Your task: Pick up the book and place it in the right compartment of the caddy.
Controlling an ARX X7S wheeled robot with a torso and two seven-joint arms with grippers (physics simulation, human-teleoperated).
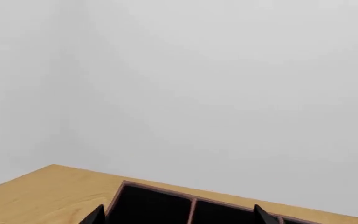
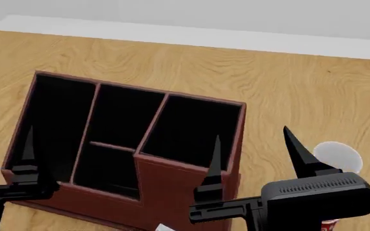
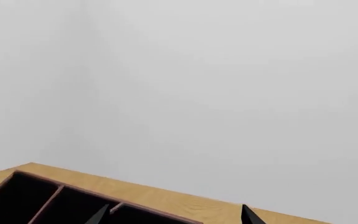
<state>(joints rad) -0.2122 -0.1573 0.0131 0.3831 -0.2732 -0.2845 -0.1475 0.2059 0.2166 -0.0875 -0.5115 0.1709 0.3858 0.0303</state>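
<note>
The wooden surface (image 2: 300, 86) is filling the head view, its far edge running against a white wall. The caddy (image 2: 165, 187) is sitting toward the near-left part of the surface, angled, and its right compartment (image 2: 191, 132), the tall square one, is standing empty and black inside.

The right gripper (image 2: 252, 147) is hovering just beside the caddy's near-right corner, jaws apart and holding nothing. The left gripper (image 2: 27, 149) is showing one finger only over the caddy's near-left corner, but its wrist view shows its jaws are apart.

A red mug (image 2: 336, 161) with a white inside is standing just behind the right gripper, toward the near-right.

The book is not clearly showing; only a white sliver (image 2: 162, 227) is peeking out at the near edge below the caddy, possibly its pages.

Risks, as a judgement: the right arm is sitting near both mug and caddy wall, so a swing toward the near edge could be knocking the mug over or shoving the caddy. With the book out of sight, a blind reach could be missing it.
</note>
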